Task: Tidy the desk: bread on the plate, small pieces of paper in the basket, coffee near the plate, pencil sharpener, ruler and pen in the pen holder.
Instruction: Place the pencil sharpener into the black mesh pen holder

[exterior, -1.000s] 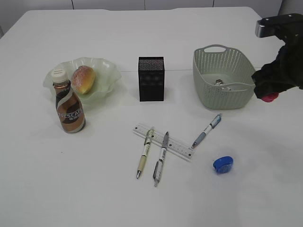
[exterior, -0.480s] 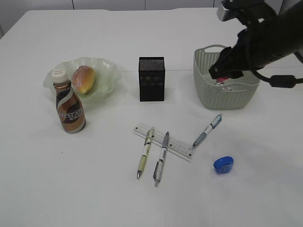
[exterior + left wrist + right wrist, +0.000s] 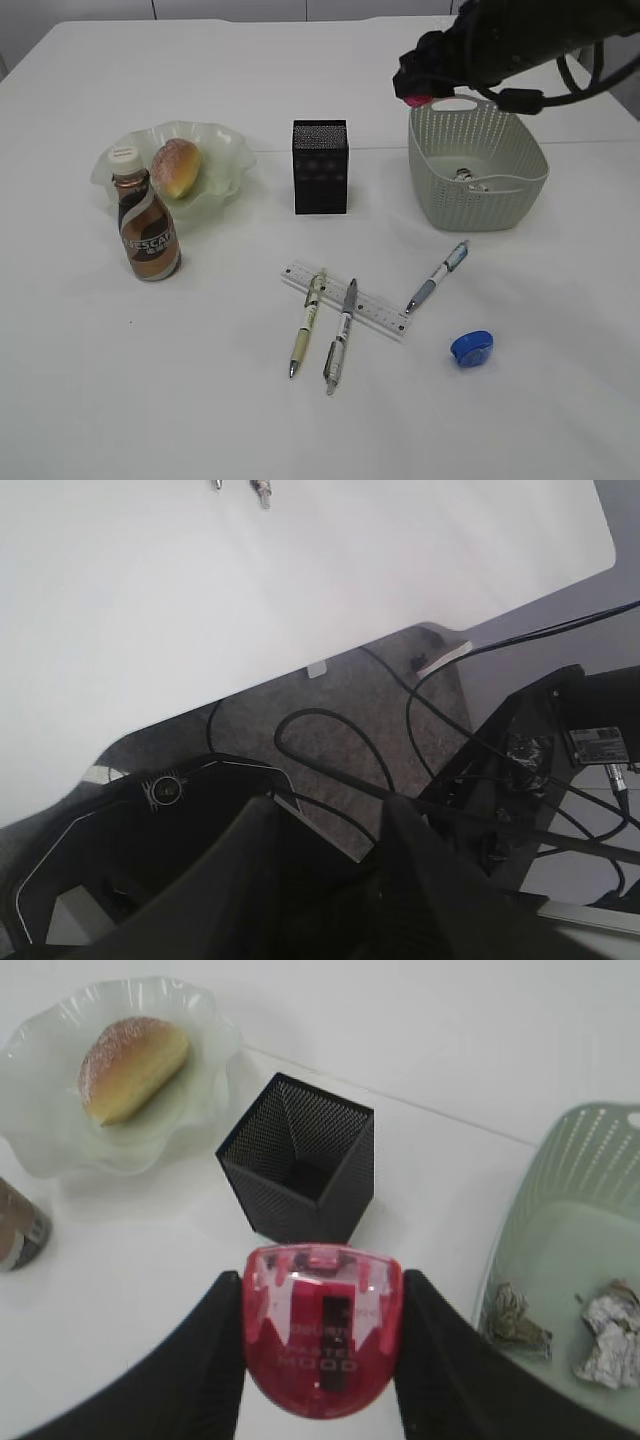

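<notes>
Right wrist view shows the right gripper (image 3: 322, 1355) clenched on a red pencil sharpener (image 3: 322, 1340), one of its fingers (image 3: 218, 1360) pressed to each side. Below it stands the black mesh pen holder (image 3: 300, 1165), open top up, on the white table (image 3: 520, 1050). To the left the bread (image 3: 132, 1053) lies on the pale green plate (image 3: 205, 1080); to the right, crumpled paper pieces (image 3: 612, 1325) sit in the green basket (image 3: 570, 1170).

Exterior view has the right gripper (image 3: 420, 82) high above the table, by the basket's (image 3: 440, 170) far left corner — between basket and pen holder (image 3: 320, 167), nearer the basket. The coffee bottle (image 3: 146, 222) stands upright just in front of the plate (image 3: 225, 160). A ruler (image 3: 375, 312) lies flat with two pens (image 3: 338, 335) crossing it; a third pen (image 3: 437, 276) and a blue pencil sharpener (image 3: 471, 347) lie to its right.

Left wrist view looks past the table edge to cables on the floor — the left gripper's fingers (image 3: 250, 880) are dark, standing apart with nothing between them.
</notes>
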Controlling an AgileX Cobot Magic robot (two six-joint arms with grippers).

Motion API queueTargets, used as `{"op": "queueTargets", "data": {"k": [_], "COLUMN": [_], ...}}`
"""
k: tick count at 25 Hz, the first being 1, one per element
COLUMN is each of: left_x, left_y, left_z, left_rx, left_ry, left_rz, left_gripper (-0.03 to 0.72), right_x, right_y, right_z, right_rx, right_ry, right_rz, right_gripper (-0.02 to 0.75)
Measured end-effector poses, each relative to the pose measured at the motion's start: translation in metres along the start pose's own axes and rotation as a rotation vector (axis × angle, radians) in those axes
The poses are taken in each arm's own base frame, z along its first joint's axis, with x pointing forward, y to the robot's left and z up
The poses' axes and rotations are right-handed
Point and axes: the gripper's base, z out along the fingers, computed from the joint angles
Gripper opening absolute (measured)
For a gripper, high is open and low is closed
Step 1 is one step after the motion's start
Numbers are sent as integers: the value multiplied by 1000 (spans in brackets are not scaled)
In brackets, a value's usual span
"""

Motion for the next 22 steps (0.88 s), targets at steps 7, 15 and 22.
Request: {"op": "queueTargets", "data": {"k": [7, 15, 22], "left_x": [-2, -13, -16], "left_y": [1, 6, 9], "left_z": [0, -1, -2], "left_rx": [-17, -72, -100], "left_ry": [-24, -147, -175], "left_rz": [6, 31, 45], "left_gripper": [254, 254, 254], "right_x": [-17, -24, -21], "right_y": [-8, 13, 19], "right_z": [33, 84, 107], "right_rx": [-17, -44, -10], "right_ry": [-43, -103, -152], "right_rz": [45, -36, -13], "right_gripper": [333, 333, 333]}}
